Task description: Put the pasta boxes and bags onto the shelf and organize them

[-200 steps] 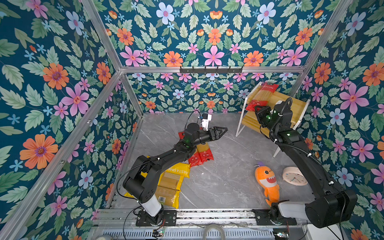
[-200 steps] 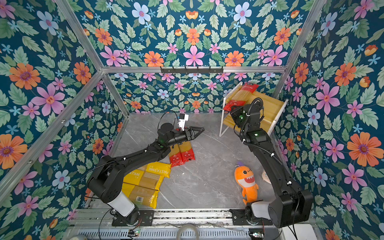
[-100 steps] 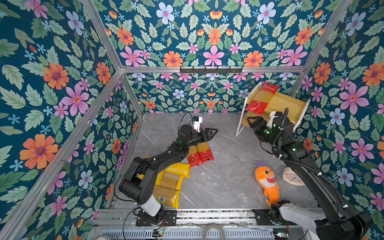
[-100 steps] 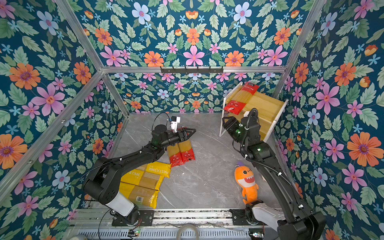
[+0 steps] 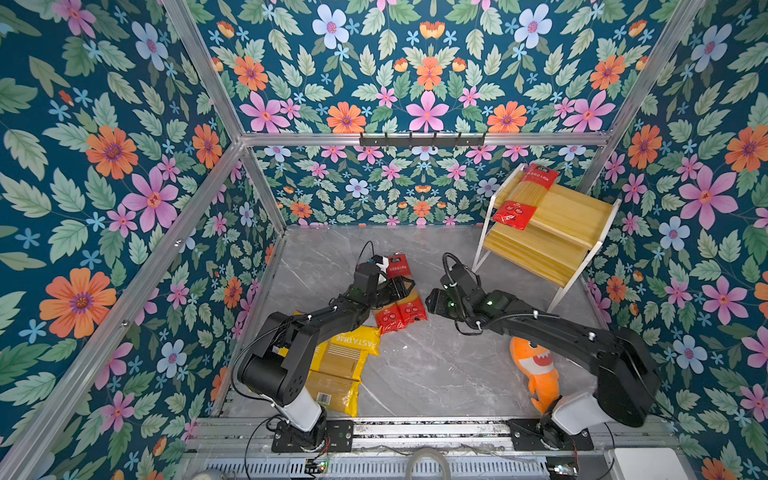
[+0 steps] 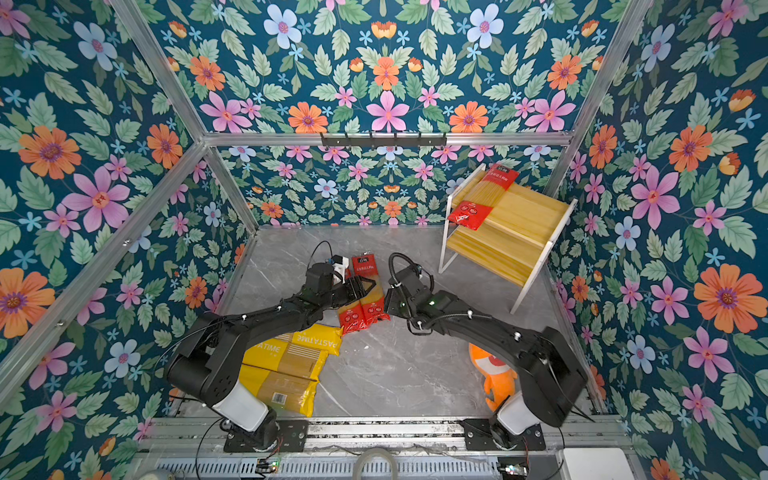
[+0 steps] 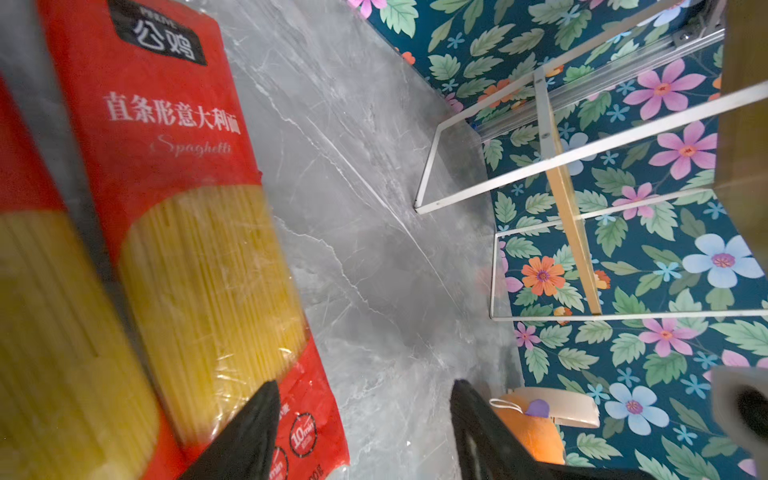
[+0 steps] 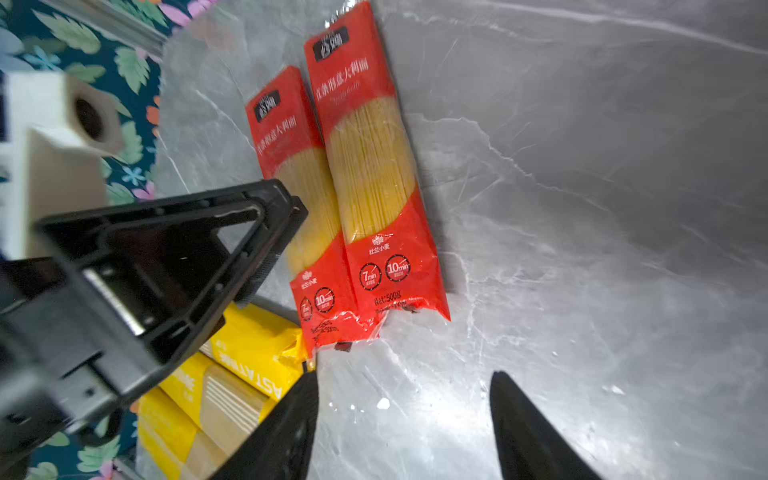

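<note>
left hand [image 7: 363, 384]: released, empty, over two red packs [image 5: 401, 309] lying side by side at tabletop [image 5: 436, 374] centre | right hand [image 8: 405, 374]: released, empty, at their 3 o'clock | third red pack [image 5: 525, 197]: on shelf [image 5: 536, 249] top tier, 2 o'clock | yellow packs [image 5: 345, 361]: piled, 7 o'clock

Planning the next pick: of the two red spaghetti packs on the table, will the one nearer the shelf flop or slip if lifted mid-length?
Likely stiff: the red spaghetti pack is filled tight with straight strands. Its glossy, wrinkled film looks slippery, so it may slide. Flat-sided, it probably won't roll.
</note>
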Robot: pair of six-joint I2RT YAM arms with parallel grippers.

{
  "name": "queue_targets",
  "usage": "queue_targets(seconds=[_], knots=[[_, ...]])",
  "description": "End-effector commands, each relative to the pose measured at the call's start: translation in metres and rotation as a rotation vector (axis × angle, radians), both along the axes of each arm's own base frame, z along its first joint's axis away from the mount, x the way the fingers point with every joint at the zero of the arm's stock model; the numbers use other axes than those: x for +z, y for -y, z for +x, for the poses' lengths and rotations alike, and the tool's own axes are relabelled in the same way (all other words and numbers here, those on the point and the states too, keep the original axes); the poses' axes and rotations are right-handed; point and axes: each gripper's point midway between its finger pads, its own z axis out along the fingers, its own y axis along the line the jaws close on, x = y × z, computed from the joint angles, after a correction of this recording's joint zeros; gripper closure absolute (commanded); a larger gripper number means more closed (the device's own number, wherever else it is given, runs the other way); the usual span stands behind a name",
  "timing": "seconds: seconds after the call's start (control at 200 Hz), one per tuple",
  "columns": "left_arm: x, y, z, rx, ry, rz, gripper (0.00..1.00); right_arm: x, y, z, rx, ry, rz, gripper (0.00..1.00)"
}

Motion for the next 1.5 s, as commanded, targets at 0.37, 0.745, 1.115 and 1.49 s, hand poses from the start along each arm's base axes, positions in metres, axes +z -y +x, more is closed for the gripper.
queue_targets(seconds=[0.37,0.745,1.115,1.49], knots=[[-0.042,-0.011,-0.002,0.065,-0.094,0.007,0.33,-0.073,-0.038,0.034,0.160,-0.157,0.014,0.33],[-0.060,-0.023,-0.008,0.083,-0.136,0.025,0.33,-0.091,-0.039,0.023,0.141,-0.212,0.062,0.71],[-0.051,-0.002,-0.014,0.014,-0.114,0.055,0.33,-0.093,0.008,-0.032,0.073,-0.310,0.051,0.92],[-0.059,0.015,-0.024,-0.035,-0.124,0.073,0.33,-0.065,0.038,-0.079,0.047,-0.322,0.154,0.60]])
